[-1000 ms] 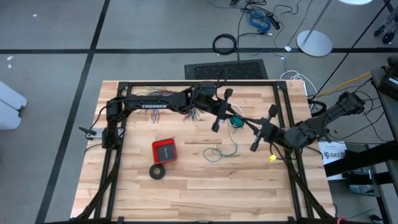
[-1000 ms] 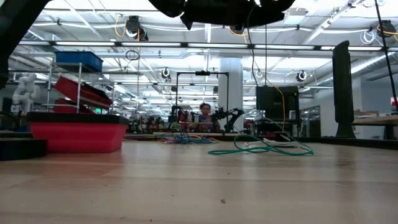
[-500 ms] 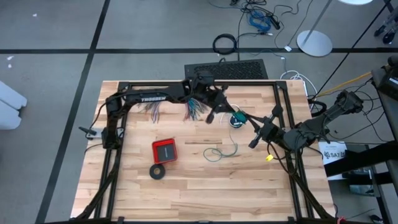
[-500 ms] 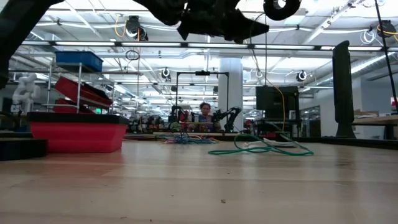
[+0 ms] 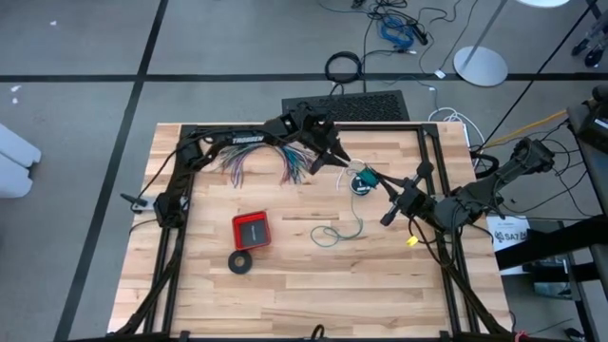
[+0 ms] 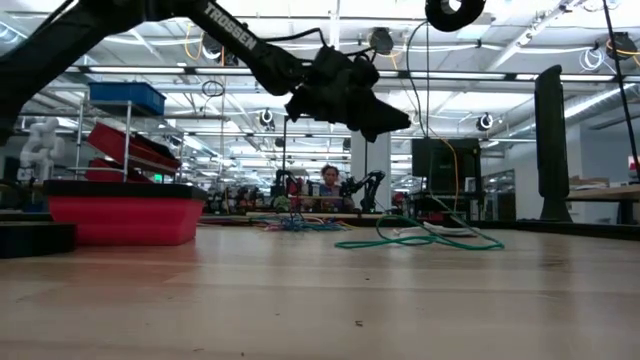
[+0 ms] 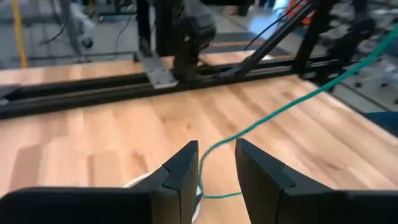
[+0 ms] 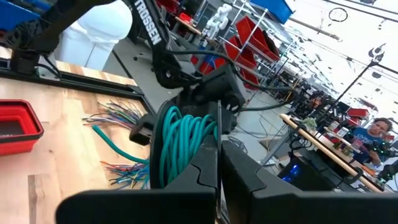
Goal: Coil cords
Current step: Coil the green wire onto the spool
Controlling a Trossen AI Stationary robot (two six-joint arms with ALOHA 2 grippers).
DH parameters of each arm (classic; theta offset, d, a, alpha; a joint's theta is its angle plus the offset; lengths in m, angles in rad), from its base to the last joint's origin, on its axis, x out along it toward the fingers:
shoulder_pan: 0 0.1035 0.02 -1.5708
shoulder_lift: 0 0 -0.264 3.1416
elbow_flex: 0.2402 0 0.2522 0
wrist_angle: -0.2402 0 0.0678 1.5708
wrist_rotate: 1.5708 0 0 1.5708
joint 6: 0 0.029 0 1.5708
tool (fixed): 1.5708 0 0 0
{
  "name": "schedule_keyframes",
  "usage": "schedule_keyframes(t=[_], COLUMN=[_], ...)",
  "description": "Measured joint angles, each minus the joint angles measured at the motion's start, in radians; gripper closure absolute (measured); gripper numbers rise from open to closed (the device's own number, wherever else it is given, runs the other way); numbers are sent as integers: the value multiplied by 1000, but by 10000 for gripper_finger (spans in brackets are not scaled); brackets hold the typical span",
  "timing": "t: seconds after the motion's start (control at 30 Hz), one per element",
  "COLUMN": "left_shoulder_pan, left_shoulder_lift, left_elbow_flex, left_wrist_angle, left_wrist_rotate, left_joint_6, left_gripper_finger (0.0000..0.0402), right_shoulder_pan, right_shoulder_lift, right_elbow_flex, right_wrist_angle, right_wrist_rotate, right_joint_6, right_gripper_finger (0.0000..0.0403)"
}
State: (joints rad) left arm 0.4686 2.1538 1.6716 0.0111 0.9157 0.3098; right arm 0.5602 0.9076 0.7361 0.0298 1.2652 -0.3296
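Wooden counter (image 5: 285, 275) carries a teal wire (image 5: 340, 231) whose coil (image 8: 180, 144) the right gripper (image 5: 385, 197) clamps tight, lifted above the boards. Left gripper (image 7: 214, 163) stands narrowly parted short of the wire's strand; "TROSSEN" shows on its arm, and the white cord is hard to make out.

Your two arms are dark, near-black machines of jointed links and chunky motor housings. The left arm (image 5: 237, 144) carries white "TROSSEN" lettering along its long link, legible from overhead and at counter height. The right arm (image 5: 475, 195) is the same black build, with thin cabling trailing near its base. Each wrist ends in a pair of flat, angular black fingers (image 7: 183, 174), matte and squared off at the tips.
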Motion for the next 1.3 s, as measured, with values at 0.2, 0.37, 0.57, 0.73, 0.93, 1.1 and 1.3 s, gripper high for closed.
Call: schedule_keyframes(t=[0.2,0.37,0.57,0.73,0.93,1.1,1.3], left_shoulder_pan=[-26,-77,-140,-151,-158,-168,-190], left_shoulder_lift=[9,10,10,10,10,10,10], left_elbow_flex=[-33,-77,-131,-142,-142,-142,-142], left_wrist_angle=[17,122,342,352,335,312,316], left_wrist_rotate=[53,-26,-259,-338,-403,-461,-508], left_joint_6=[38,35,-71,-95,-150,-158,-147], left_gripper_finger=[289,289,289,289,288,288,288], right_shoulder_pan=[0,0,0,0,0,0,0], right_shoulder_lift=[-8,-21,-23,-23,-23,-23,-23], right_elbow_flex=[0,0,0,0,0,0,1], right_wrist_angle=[-2,-3,-3,-3,-4,-4,-4], right_wrist_rotate=[18,36,68,69,69,69,69], right_joint_6=[-7,-7,-5,-5,-5,2,3], right_gripper_finger=[403,403,403,403,403,403,403])
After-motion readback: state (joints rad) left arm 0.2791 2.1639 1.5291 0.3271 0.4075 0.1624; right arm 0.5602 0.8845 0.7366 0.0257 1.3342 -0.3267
